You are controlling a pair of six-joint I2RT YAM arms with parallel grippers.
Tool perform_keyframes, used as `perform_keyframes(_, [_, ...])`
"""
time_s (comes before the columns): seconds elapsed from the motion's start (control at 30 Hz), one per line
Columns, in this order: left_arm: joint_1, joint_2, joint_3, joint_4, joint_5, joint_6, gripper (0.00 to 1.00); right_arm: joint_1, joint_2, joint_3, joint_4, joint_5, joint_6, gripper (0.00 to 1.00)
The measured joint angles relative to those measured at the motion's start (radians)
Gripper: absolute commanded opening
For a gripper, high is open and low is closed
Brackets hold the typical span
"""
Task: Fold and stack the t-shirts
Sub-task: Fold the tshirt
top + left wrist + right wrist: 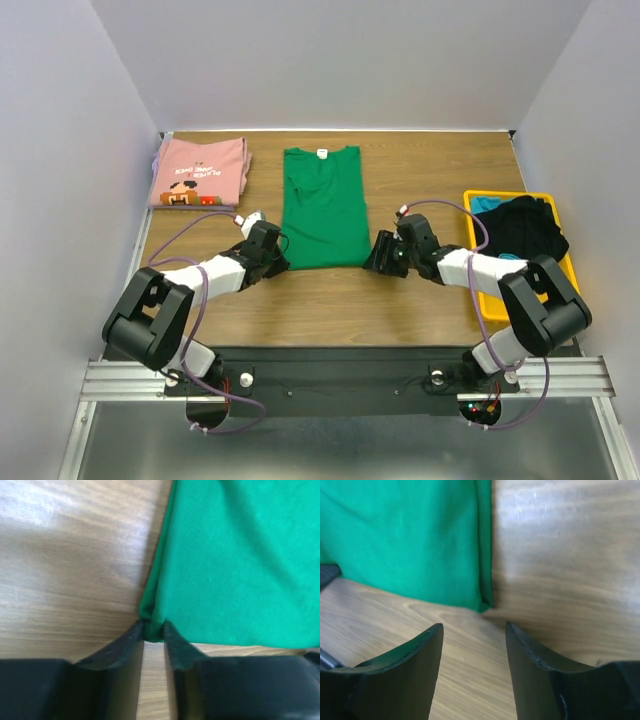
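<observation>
The plain bright green cloth t-shirt [322, 205] lay flat at centre, 1 hem corner thinly pinched by the left gripper [154, 630]; the right gripper [474, 630] gaped short of the other, so lifting could skew it.

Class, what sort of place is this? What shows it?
Probably a robot test cell, not a home: plain white walls enclose a wooden table, two robot arms are mounted on a metal frame, and a green t-shirt is laid out.

Wood-grain table [430, 170] inside plain pale lavender walls [70, 120], soft even light.
</observation>
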Motion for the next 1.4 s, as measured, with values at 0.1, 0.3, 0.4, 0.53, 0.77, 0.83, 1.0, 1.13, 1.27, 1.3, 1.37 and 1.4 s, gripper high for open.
perform_keyframes(0.1, [0.000, 0.010, 0.000, 0.010, 0.006, 0.004, 0.00, 0.001, 0.036, 0.016, 0.035, -0.005, 0.005, 0.53])
perform_keyframes(0.3, [0.000, 0.023, 0.002, 0.034, 0.013, 0.011, 0.00, 0.000, 0.085, 0.031, 0.082, -0.007, 0.009, 0.17])
perform_keyframes(0.4, [0.000, 0.024, 0.002, 0.038, 0.015, 0.012, 0.00, 0.001, 0.106, 0.033, 0.085, -0.011, 0.015, 0.00])
perform_keyframes(0.53, [-0.001, -0.016, -0.040, 0.051, 0.031, 0.010, 0.00, 0.003, 0.069, -0.001, 0.097, -0.015, 0.019, 0.00])
perform_keyframes(0.77, [-0.088, -0.343, -0.214, -0.012, 0.105, -0.063, 0.00, 0.032, -0.389, -0.229, -0.014, -0.017, 0.071, 0.00])
perform_keyframes(0.83, [-0.184, -0.457, -0.232, -0.059, 0.092, -0.110, 0.00, 0.035, -0.513, -0.257, -0.077, -0.016, 0.086, 0.01])
perform_keyframes(1.0, [-0.380, -0.628, -0.237, -0.134, 0.083, -0.234, 0.00, 0.035, -0.785, -0.330, -0.219, -0.056, 0.126, 0.00])
perform_keyframes(1.13, [-0.439, -0.652, -0.238, -0.183, 0.058, -0.293, 0.00, 0.035, -0.863, -0.332, -0.288, -0.082, 0.136, 0.00])
perform_keyframes(1.27, [-0.452, -0.626, -0.222, -0.235, 0.028, -0.311, 0.00, 0.035, -0.838, -0.283, -0.349, -0.071, 0.124, 0.00])
perform_keyframes(1.3, [-0.452, -0.618, -0.212, -0.248, 0.017, -0.312, 0.00, 0.035, -0.810, -0.251, -0.361, -0.057, 0.116, 0.01])
perform_keyframes(1.37, [-0.453, -0.600, -0.177, -0.277, -0.030, -0.314, 0.00, 0.035, -0.768, -0.200, -0.370, -0.035, 0.104, 0.00])
perform_keyframes(1.4, [-0.452, -0.586, -0.139, -0.302, -0.070, -0.313, 0.00, 0.035, -0.741, -0.164, -0.370, -0.014, 0.094, 0.00])
